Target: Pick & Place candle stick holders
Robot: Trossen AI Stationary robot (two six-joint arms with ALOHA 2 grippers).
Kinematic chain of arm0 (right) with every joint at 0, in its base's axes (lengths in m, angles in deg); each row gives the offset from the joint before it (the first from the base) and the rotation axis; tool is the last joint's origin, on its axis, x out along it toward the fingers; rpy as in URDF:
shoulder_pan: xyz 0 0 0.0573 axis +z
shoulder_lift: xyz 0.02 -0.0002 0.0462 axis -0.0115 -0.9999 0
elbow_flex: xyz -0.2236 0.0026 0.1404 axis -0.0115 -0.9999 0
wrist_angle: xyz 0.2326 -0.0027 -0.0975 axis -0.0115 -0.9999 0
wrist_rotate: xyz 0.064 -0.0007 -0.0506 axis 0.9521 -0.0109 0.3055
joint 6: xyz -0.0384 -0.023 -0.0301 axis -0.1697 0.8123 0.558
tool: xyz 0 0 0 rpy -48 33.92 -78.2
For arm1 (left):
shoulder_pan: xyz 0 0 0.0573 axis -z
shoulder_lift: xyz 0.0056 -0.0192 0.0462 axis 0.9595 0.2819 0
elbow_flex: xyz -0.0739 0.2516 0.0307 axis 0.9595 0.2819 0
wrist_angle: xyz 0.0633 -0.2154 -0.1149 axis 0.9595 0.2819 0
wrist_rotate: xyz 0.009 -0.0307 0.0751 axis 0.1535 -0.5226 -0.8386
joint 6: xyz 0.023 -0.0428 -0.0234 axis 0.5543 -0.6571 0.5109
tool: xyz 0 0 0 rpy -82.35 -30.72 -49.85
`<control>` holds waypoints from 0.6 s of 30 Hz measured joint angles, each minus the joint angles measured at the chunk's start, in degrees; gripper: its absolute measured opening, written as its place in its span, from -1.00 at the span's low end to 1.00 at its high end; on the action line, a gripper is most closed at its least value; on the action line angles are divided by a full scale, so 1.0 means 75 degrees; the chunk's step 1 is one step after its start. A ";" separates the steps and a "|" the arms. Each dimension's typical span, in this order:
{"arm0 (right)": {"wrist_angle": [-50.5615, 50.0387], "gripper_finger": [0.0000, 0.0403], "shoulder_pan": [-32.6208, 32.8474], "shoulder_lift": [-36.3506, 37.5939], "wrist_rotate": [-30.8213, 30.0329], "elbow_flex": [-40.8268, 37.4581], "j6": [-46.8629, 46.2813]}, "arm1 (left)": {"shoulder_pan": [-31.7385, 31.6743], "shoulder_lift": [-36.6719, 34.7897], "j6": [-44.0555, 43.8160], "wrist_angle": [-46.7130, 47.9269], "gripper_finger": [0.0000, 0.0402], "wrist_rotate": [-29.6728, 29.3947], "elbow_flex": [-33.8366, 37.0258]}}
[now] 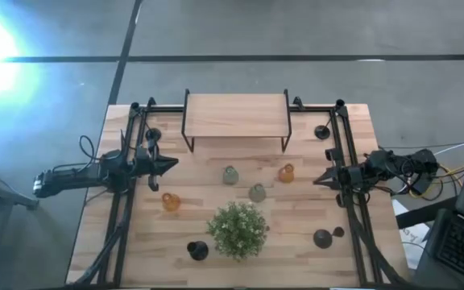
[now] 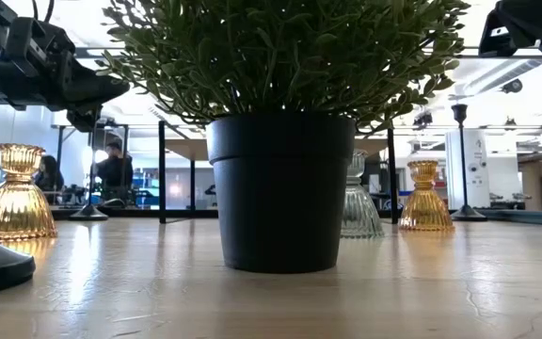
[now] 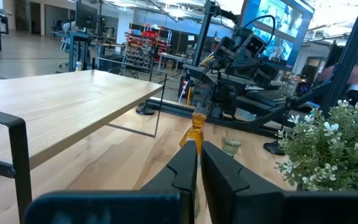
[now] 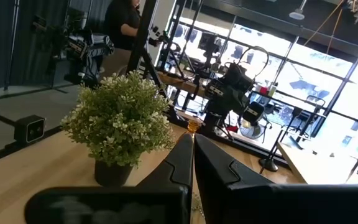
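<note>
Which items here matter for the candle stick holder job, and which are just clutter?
Job: four black candle stick holders; left gripper and right gripper, both waiting.
Clutter: orange vases, grey-green vases, potted plant, wooden shelf.

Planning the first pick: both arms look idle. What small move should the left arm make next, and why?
Probably open the left gripper and turn it toward the candle holder just behind it: it is shut on nothing, and that holder stands closest. The right gripper waits opposite.
</note>
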 joint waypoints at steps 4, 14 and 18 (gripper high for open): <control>0.0000 -0.96 0.0000 0.0000 0.0000 0.0000 0.0001 | 0.0000 -0.0002 -0.0002 0.0002 -0.87 0.0000 0.0000; 0.0000 -0.96 0.0000 0.0000 0.0003 0.0000 -0.0001 | 0.0003 -0.0002 -0.0003 0.0000 -0.87 0.0000 0.0000; 0.0013 -0.96 0.0000 0.0000 -0.0423 0.0001 0.0583 | 0.0001 -0.0003 -0.0002 0.0001 -0.87 0.0000 -0.0001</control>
